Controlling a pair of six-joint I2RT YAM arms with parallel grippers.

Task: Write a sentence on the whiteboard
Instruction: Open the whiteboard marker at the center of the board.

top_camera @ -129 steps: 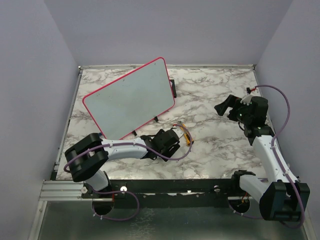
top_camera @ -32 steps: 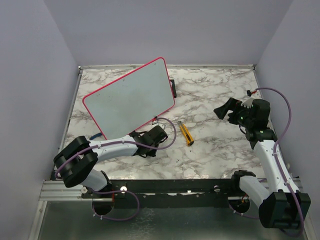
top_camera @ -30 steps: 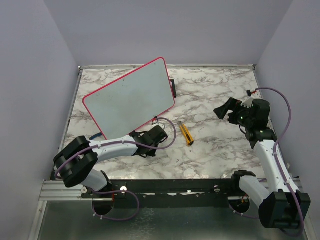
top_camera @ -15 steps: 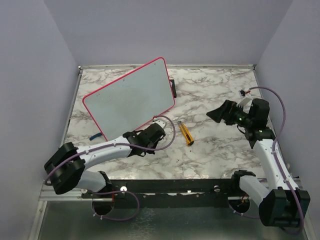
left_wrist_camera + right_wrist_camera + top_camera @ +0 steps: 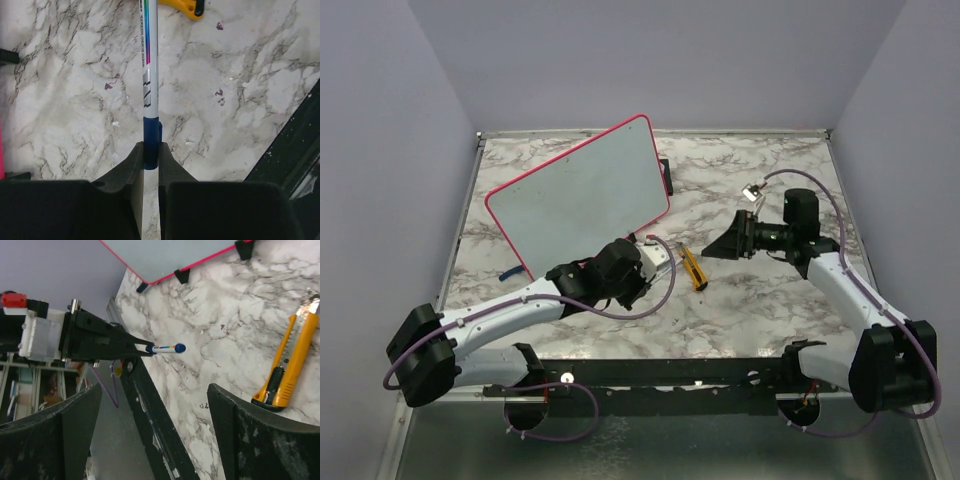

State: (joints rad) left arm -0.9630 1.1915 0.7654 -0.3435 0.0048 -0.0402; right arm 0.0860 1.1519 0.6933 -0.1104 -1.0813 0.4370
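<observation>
Near the whiteboard (image 5: 580,200) my left fingers (image 5: 125,170) pinch the marker (image 5: 150,75); next, I reckon, my spread right fingers (image 5: 270,435) uncap it.

We see a white tabletop (image 5: 760,170) with grey marble veining, smooth with a soft sheen. At ten o'clock, a large rectangular whiteboard (image 5: 578,195) has a smooth, satiny pale face and a thin red-pink frame that looks like plastic. The left gripper (image 5: 150,150) has matt black plastic fingers. Between them is a glossy white plastic whiteboard marker (image 5: 150,60) with a blue end. At seven o'clock lies a ribbed bare-metal rail (image 5: 450,380).
</observation>
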